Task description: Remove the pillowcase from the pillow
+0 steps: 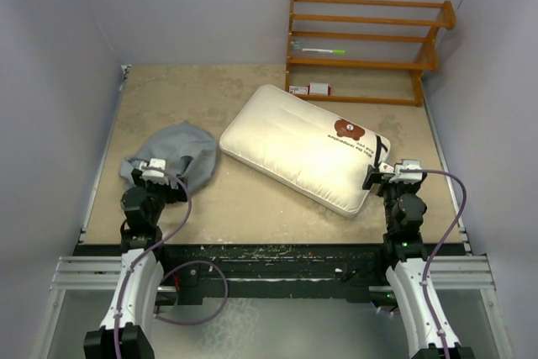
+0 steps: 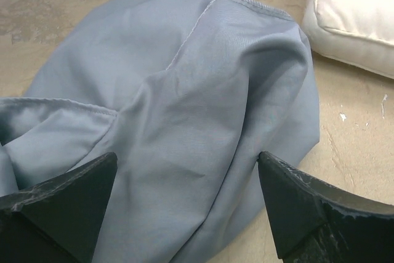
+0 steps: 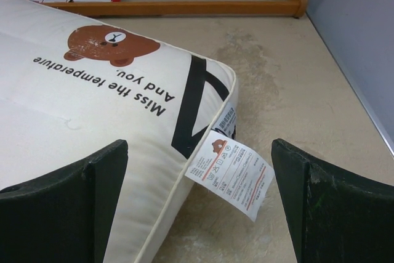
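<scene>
The blue-grey pillowcase point(image 1: 172, 155) lies crumpled in a heap on the table at the left, apart from the pillow. In the left wrist view it point(image 2: 178, 109) fills the frame under the jaws. The cream pillow point(image 1: 298, 146) lies bare and diagonal in the middle, its brown bear logo and black stripe toward the right. In the right wrist view the pillow point(image 3: 86, 109) shows its corner and care tag point(image 3: 231, 173). My left gripper point(image 1: 160, 172) is open above the pillowcase's near edge, holding nothing. My right gripper point(image 1: 395, 172) is open at the pillow's near right corner, holding nothing.
A wooden rack point(image 1: 366, 48) stands at the back right against the wall, with a pen on a shelf and small red-and-white boxes point(image 1: 309, 88) at its foot. White walls close in the table on three sides.
</scene>
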You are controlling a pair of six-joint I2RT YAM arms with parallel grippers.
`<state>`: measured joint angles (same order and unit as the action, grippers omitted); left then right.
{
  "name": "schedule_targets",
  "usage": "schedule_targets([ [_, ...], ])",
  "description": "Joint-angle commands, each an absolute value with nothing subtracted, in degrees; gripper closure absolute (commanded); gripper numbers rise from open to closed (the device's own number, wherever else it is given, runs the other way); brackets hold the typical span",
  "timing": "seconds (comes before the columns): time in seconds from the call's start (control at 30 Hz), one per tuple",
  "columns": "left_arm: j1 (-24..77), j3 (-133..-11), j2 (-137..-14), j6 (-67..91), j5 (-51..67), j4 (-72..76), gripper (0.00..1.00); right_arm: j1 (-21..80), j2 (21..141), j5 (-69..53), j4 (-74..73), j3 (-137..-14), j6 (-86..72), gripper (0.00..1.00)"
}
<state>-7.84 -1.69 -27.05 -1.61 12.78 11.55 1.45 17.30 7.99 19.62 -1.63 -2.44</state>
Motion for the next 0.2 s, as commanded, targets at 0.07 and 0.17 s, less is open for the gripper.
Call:
schedule_targets([
  [0.07,-7.8,-3.2,-28.0,-1.6,13.6,15.2,0.01,1.5,17.4,8.8,22.3,-2.2,-2.5,0.00],
  [0.17,-7.8,-3.3,-28.0,-1.6,13.6,15.1,0.01,1.5,17.4,8.9,22.2,-2.2,-2.5,0.00],
])
